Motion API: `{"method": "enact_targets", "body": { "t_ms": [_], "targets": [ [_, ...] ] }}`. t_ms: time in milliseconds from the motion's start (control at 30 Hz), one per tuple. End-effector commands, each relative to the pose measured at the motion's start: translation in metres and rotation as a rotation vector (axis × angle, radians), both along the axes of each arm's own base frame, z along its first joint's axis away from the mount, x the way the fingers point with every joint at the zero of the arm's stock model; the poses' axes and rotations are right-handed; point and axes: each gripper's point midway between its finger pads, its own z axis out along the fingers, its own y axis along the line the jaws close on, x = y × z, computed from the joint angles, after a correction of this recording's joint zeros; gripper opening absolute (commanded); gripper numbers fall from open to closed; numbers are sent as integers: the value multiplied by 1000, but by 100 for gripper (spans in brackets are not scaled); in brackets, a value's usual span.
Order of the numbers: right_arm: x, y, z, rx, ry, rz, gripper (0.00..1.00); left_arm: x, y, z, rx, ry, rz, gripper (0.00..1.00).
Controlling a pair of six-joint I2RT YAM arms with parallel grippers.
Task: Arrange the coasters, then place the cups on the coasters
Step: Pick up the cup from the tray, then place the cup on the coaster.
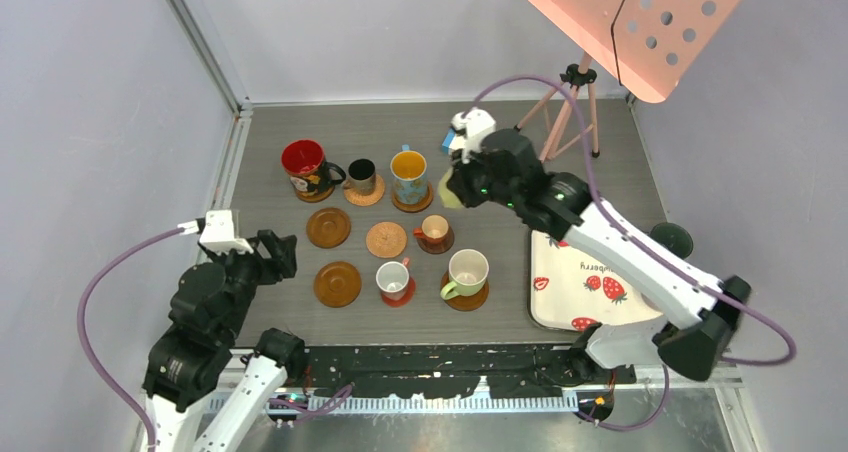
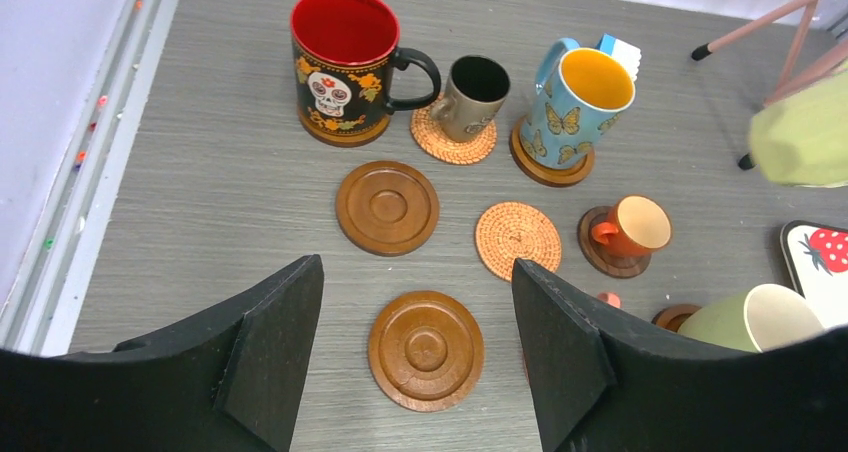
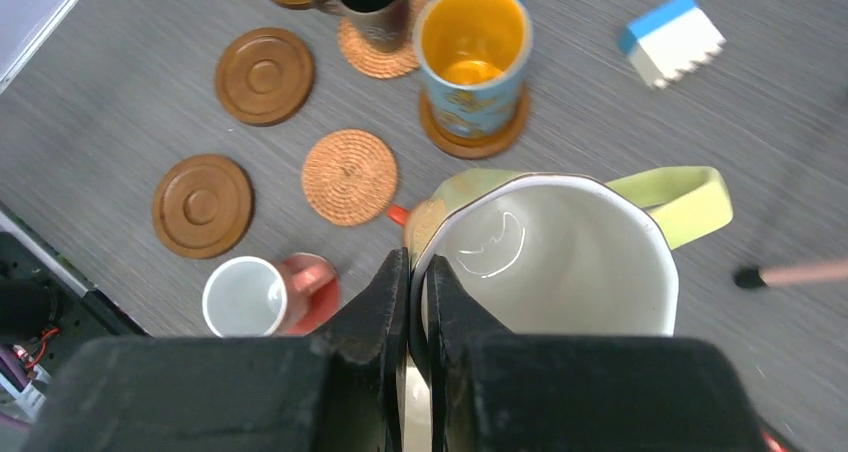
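The right gripper (image 3: 415,280) is clamped on the rim of a pale green mug (image 3: 560,262), one finger inside the wall and one outside, and holds it off the table (image 1: 270,137). Taking the far edge in the top view as 12 o'clock, that mug hangs just at 3 o'clock of the blue butterfly mug (image 1: 408,175) and at 12 o'clock of the small orange cup (image 1: 435,231).

The left gripper (image 2: 415,272) has its jaws spread with nothing between them. It hovers at 9 o'clock of the coaster group, and its wrist view shows a near wooden coaster (image 2: 426,350) lying bare on the table below the gap.

The back row, from 9 to 3 o'clock, holds three mugs:
- a skull mug (image 1: 305,164) with a red inside
- a small dark mug (image 1: 361,175) on the back woven coaster (image 2: 440,142)
- the blue butterfly mug on a wooden disc (image 2: 550,169)

In the middle row a rimmed wooden coaster (image 1: 328,226) and a bare woven coaster (image 1: 386,239) carry nothing, and the orange cup sits on a dark coaster (image 2: 600,259).

In the near row, at 3 o'clock of the near wooden coaster, a white cup (image 1: 390,275) stands on a red coaster (image 1: 405,294). A cream mug (image 1: 467,270) stands on a brown coaster (image 1: 470,300) beyond it.

A white tray (image 1: 560,302) with strawberries lies at 3 o'clock of the group, and a dark green cup (image 1: 670,238) stands beyond it near the table's edge. A blue-and-white block (image 3: 672,37) lies at 12 o'clock of the held mug.
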Motion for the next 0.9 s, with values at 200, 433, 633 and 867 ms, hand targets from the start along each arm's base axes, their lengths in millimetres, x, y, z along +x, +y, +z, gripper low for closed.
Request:
{"method": "enact_targets", "body": {
  "t_ms": [200, 433, 633, 867],
  "targets": [
    [17, 115, 27, -4, -131, 117, 6, -12, 16, -2, -8, -79, 57, 73],
    [15, 174, -12, -78, -86, 165, 6, -15, 20, -1, 3, -86, 67, 73],
    [19, 195, -41, -134, -46, 160, 5, -17, 20, 0, 3, -94, 64, 73],
    [18, 206, -66, -175, -17, 143, 6, -18, 21, 1, 2, -100, 66, 73]
  ]
}}
